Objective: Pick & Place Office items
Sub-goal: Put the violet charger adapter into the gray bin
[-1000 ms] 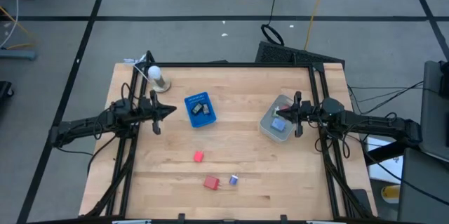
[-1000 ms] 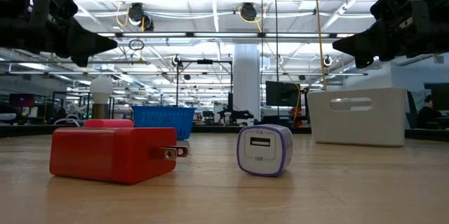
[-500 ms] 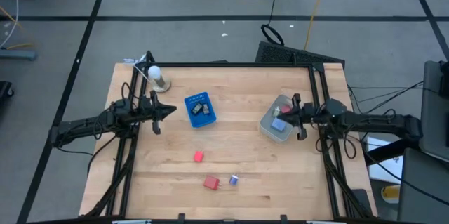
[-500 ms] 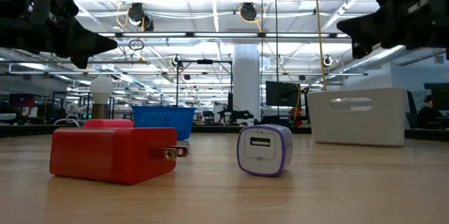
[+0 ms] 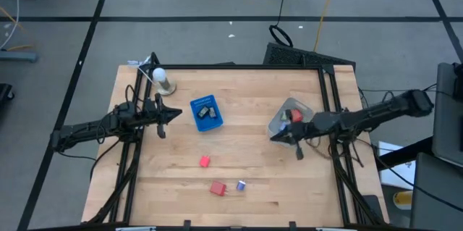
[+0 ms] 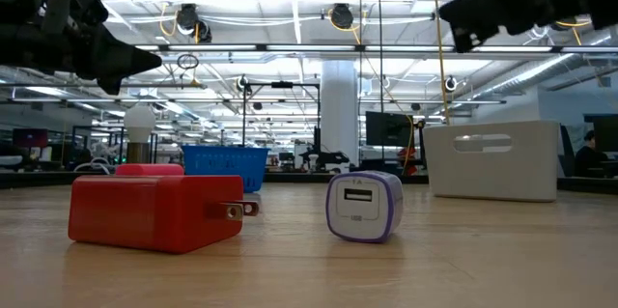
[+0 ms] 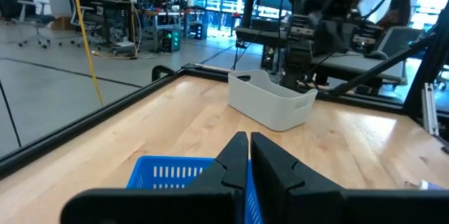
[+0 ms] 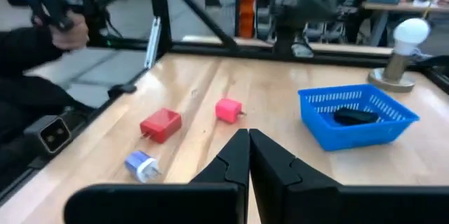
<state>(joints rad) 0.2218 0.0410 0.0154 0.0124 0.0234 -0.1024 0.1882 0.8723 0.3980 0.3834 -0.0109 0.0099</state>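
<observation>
Three office items lie near the table's front: a red plug block, a purple-and-white charger cube and a small red block. In the right wrist view they show as the red block, the cube and the small block. A blue basket holds black bits. A grey bin holds a red and a blue piece. My left gripper hovers shut just left of the basket. My right gripper hangs shut and empty above the table off the bin's near-left corner.
A light bulb on a round base stands at the far left corner. Black frame rails run along the table's edges. Bare wood lies between basket, bin and the front items. A person is beyond the table in the right wrist view.
My right gripper has swung away from above the grey bin toward the table's left and near edge and has risen, staying shut. The items on the table lie where they were.
</observation>
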